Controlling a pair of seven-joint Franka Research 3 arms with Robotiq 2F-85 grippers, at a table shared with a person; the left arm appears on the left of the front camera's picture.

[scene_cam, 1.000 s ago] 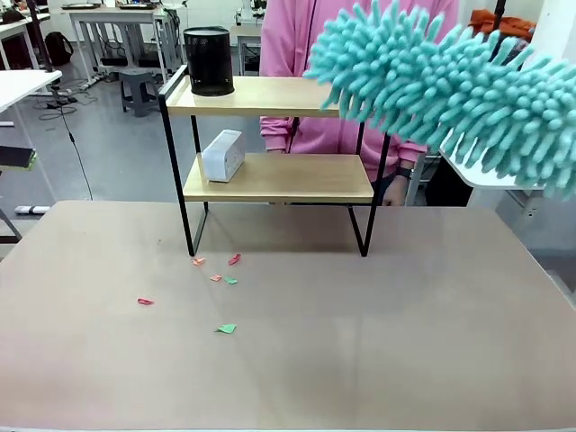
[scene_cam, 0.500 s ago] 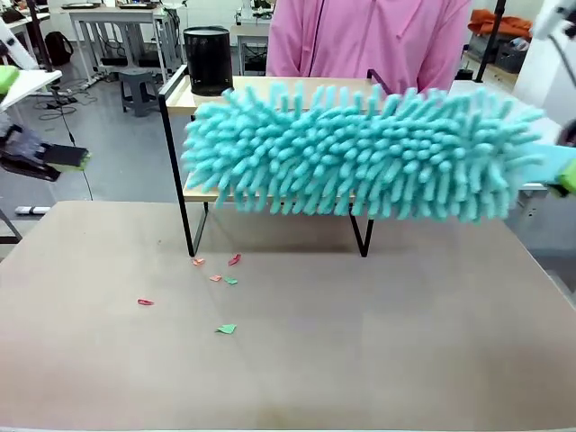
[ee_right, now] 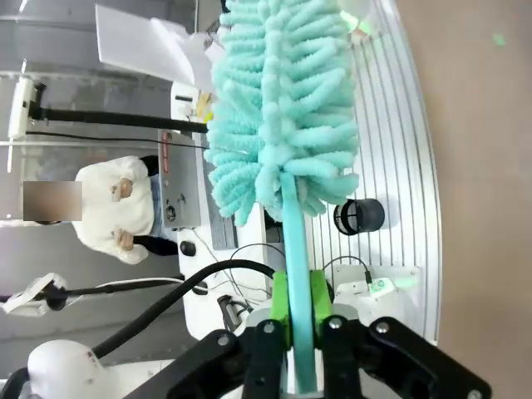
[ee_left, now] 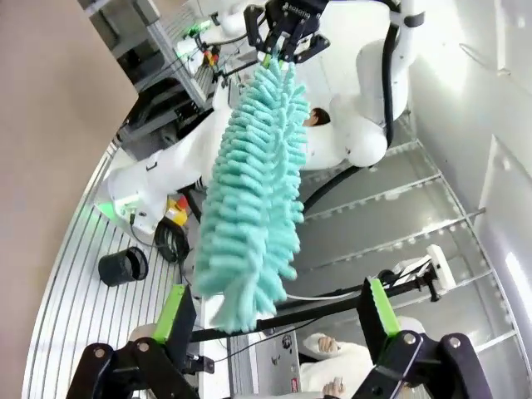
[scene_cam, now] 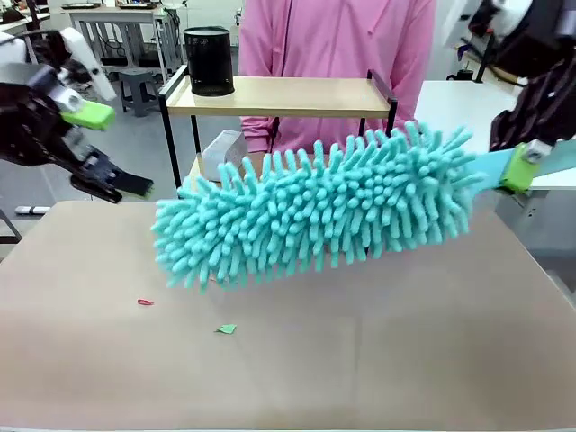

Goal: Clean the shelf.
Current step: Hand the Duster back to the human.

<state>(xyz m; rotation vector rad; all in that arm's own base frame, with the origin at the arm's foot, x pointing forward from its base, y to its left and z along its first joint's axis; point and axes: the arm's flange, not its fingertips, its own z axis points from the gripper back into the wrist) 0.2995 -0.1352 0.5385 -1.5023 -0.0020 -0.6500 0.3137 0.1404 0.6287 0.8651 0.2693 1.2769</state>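
Note:
The shelf (scene_cam: 288,95) stands at the table's far side, its black frame and top wooden board showing; the duster hides most of its lower board. My right gripper (scene_cam: 519,168) is shut on the teal handle of a fluffy teal duster (scene_cam: 315,211), which hangs tilted above the table in front of the shelf. The right wrist view shows its green pads (ee_right: 279,306) clamping that handle (ee_right: 294,249). My left gripper (scene_cam: 112,151) hovers open at the left, level with the duster's tip. In the left wrist view the duster (ee_left: 249,191) hangs beyond my open left gripper (ee_left: 276,293).
A black mesh cup (scene_cam: 208,60) stands on the shelf's top board. A white box (scene_cam: 220,144) peeks out on the lower board. A person in pink (scene_cam: 333,36) stands behind the shelf. Red (scene_cam: 145,302) and green (scene_cam: 226,329) paper scraps lie on the table.
The duster has swung down and left, from high at the right to across the shelf's front. My left gripper has come in from the left edge toward the duster's tip.

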